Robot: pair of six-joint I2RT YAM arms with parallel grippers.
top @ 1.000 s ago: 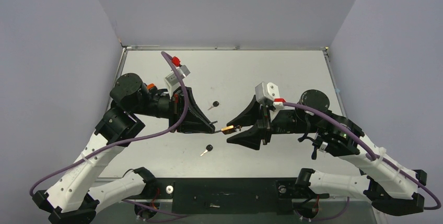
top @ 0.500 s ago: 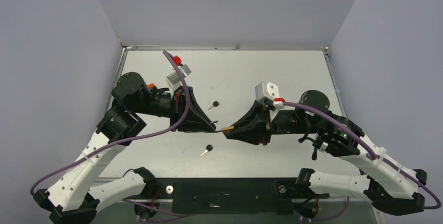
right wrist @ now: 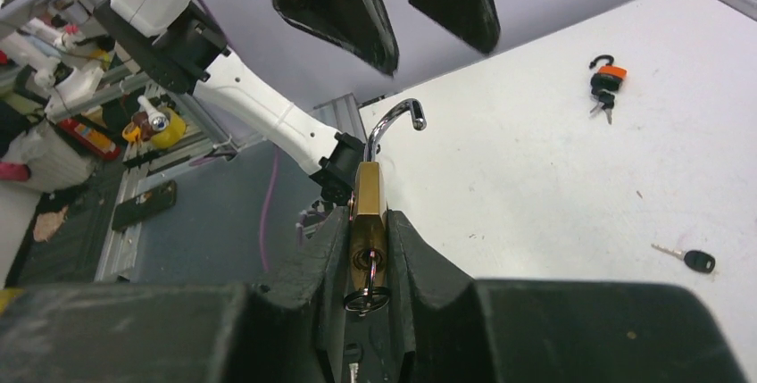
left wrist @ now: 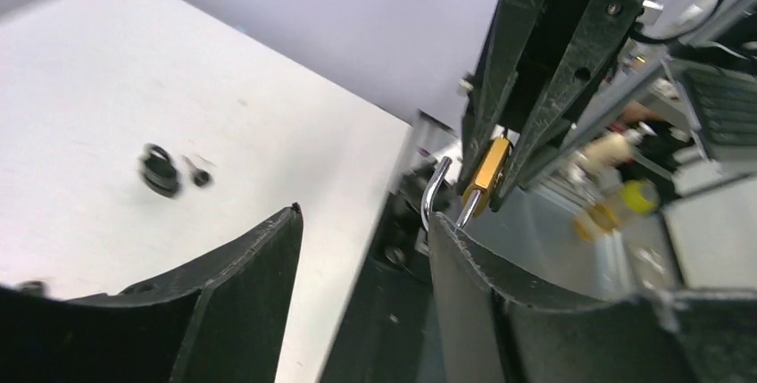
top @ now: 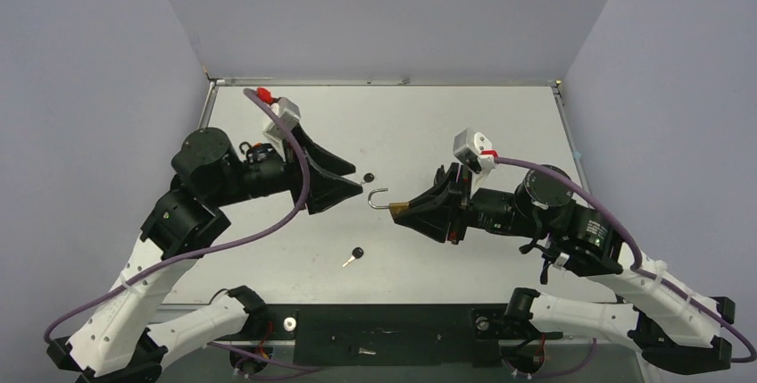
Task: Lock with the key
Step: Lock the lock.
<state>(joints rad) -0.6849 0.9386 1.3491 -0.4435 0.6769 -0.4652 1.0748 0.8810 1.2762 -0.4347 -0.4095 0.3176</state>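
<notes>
- My right gripper (top: 409,208) is pinched on the brass padlock (right wrist: 367,209) and holds it up off the table (top: 500,124), flat sides against my fingers.
- The shackle (right wrist: 390,121) points away from my wrist toward the left arm. Its hooked free end is out of the body, so the lock is open.
- At the padlock's near end, down between my fingers, a key (right wrist: 363,267) with a small ring seems to sit in the keyhole. I cannot tell how far it is turned.
- My left gripper (left wrist: 364,215) is spread and holds nothing. It hangs just beyond the shackle's tip without touching it.
- A loose key (top: 354,255) lies on the table below the padlock, toward my bases. A small dark piece I cannot identify lies just past the shackle.
- I judge the task partway: the lock is gripped and seemingly keyed. What is left is to press the shackle home and turn the key.
- Half a second ago my left fingers were right up against the padlock. Now they have drawn back, the shackle stands out in the gap, and my right gripper has rolled and pulled slightly away.
</notes>
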